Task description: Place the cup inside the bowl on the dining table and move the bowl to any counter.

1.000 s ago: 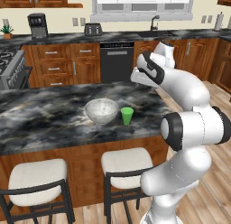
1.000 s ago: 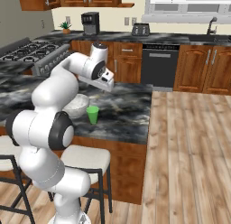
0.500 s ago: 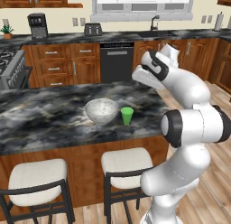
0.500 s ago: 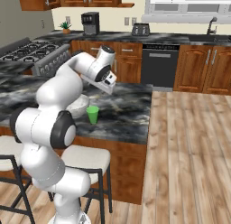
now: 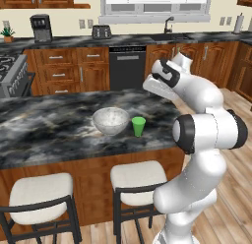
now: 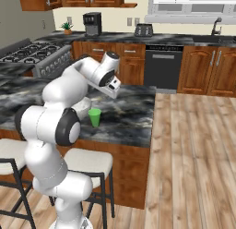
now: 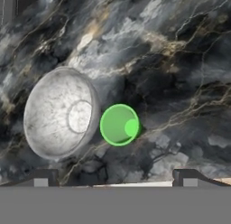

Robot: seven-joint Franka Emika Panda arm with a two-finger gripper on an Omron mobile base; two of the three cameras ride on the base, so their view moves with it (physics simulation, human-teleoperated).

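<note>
Marbled worktop point(image 7: 180, 83) carried the cup point(image 7: 119, 124) upright, at the bowl's point(image 7: 58, 112) three o'clock. Light, rigid and slick, it was judged best gripped across its rim. The pincer point(image 7: 113, 177) was spread wide, holding nothing.

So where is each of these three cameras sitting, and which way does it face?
Left base view: behind the arm to its left, looking forward and down at the dining table; the white arm rises at lower right.
Right base view: behind to its right; the arm rises at lower left.
Hand view: on the hand, looking down; two dark fingertips show.
All three share the bowl and the cup beside it.
</note>
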